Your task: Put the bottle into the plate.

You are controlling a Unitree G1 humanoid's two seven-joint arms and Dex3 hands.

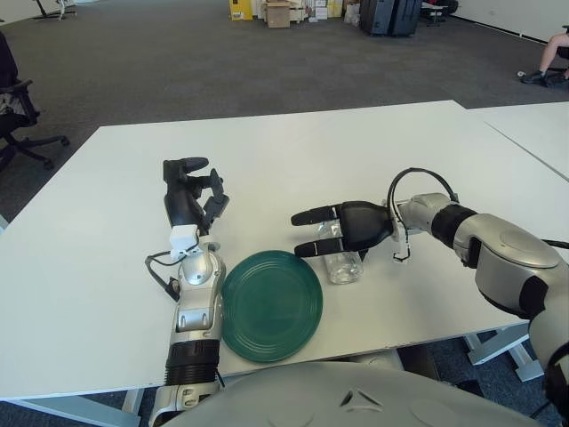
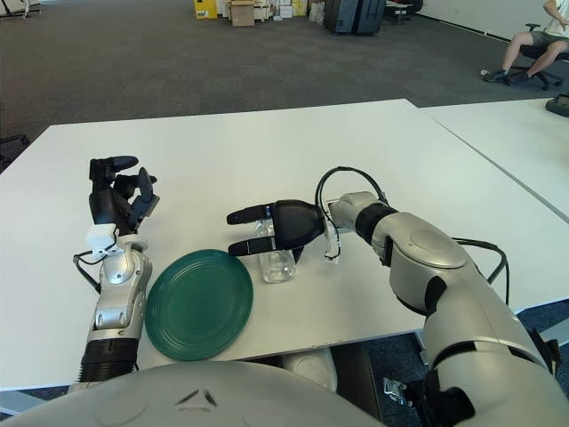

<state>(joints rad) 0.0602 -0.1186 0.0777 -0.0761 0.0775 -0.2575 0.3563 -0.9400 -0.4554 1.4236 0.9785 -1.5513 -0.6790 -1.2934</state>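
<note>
A dark green plate (image 1: 271, 305) lies flat near the table's front edge. Just to its right a clear plastic bottle (image 1: 343, 267) lies on its side on the table, outside the plate. My right hand (image 1: 299, 237) hovers over the bottle from the right, two black fingers stretched out straight toward the left and spread apart, not curled around it. The hand covers the bottle's upper part, and I cannot tell whether it touches the bottle. My left hand (image 1: 203, 178) stands idle beside the plate, on the plate's left, its fingers loosely bent and holding nothing.
The white table (image 1: 293, 160) stretches far behind the hands. A black cable (image 1: 418, 178) loops over my right wrist. A second white table (image 1: 533, 124) stands to the right. An office chair (image 1: 16, 116) is on the floor at far left.
</note>
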